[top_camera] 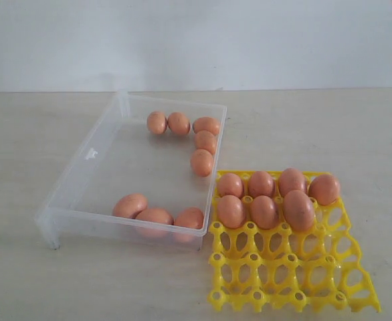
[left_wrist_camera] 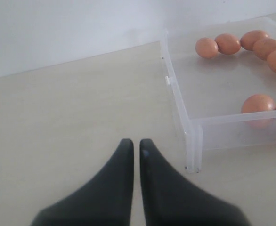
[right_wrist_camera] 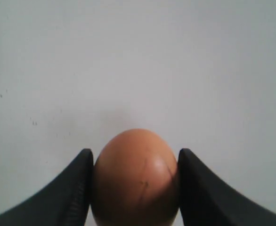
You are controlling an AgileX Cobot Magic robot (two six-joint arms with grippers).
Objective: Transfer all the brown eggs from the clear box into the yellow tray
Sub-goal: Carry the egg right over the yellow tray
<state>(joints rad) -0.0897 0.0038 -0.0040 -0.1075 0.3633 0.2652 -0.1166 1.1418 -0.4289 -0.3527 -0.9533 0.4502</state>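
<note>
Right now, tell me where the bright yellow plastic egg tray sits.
Exterior view, lower right: the yellow tray lies beside the clear plastic box's near right corner.

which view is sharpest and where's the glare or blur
Exterior view: flat, even light, soft overall, pale sheen on the clear box walls, faint shadows. Left wrist view: sharpest; the left claw is soft-edged up close, the brown eggs beyond are crisper. Right wrist view: the held egg in the right claw looks slightly blurred.
</note>
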